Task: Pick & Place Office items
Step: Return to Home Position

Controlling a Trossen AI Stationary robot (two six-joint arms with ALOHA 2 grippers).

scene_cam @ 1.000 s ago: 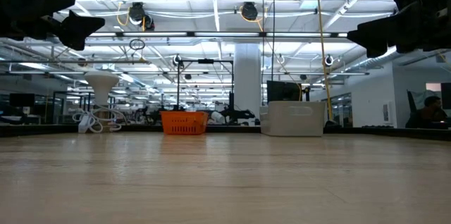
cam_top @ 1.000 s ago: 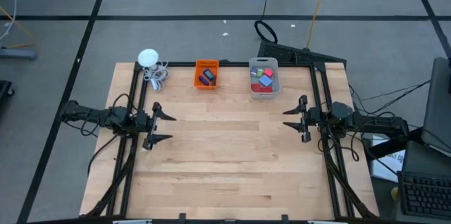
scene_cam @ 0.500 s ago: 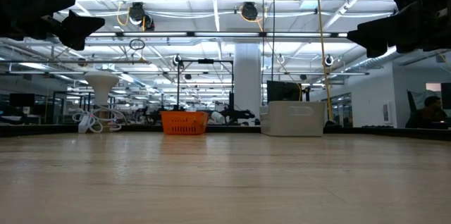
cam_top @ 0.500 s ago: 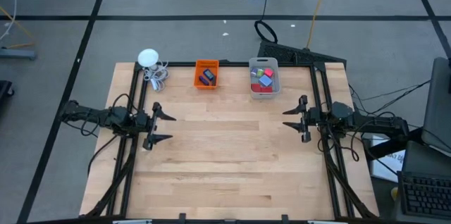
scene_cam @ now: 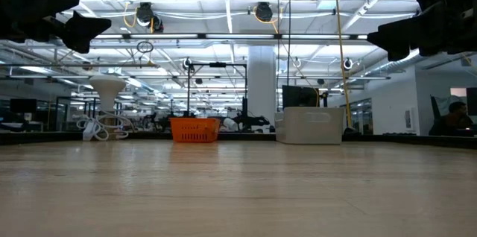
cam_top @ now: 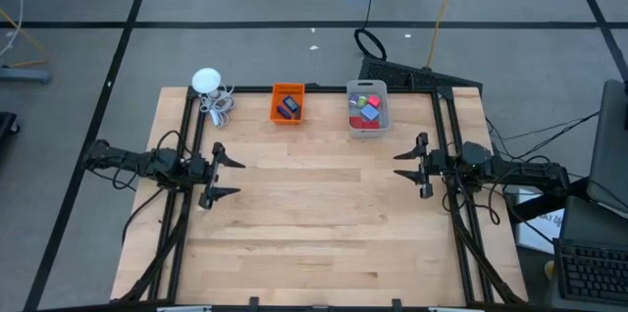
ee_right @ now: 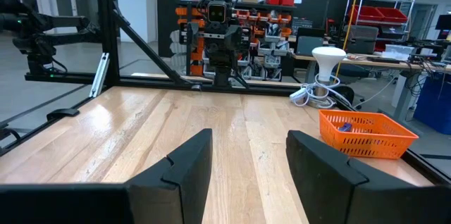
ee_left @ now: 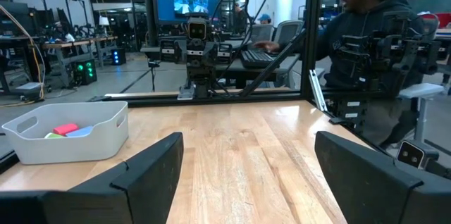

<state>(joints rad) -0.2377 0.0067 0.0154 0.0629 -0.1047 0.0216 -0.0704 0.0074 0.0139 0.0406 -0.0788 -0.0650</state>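
The office items lie in two bins at the table's far edge. Dark flat pieces with a blue bit (cam_top: 287,107) rest in the orange bin (cam_top: 287,90). Red, pink, blue and green blocks (cam_top: 366,109) sit in the clear grey bin (cam_top: 367,88), which also shows in the left wrist view (ee_left: 67,134). My left gripper (cam_top: 230,176) hovers open above the table's left side. My right gripper (cam_top: 405,165) hovers open above the right side. Both point toward the table's middle and hold nothing.
A white round gadget with a coiled cable (cam_top: 210,90) stands at the far left corner. Black frame rails (cam_top: 191,135) run along both sides. Bare wood (cam_top: 319,214) spreads between the arms. A person (ee_left: 366,41) sits beyond the table's right side.
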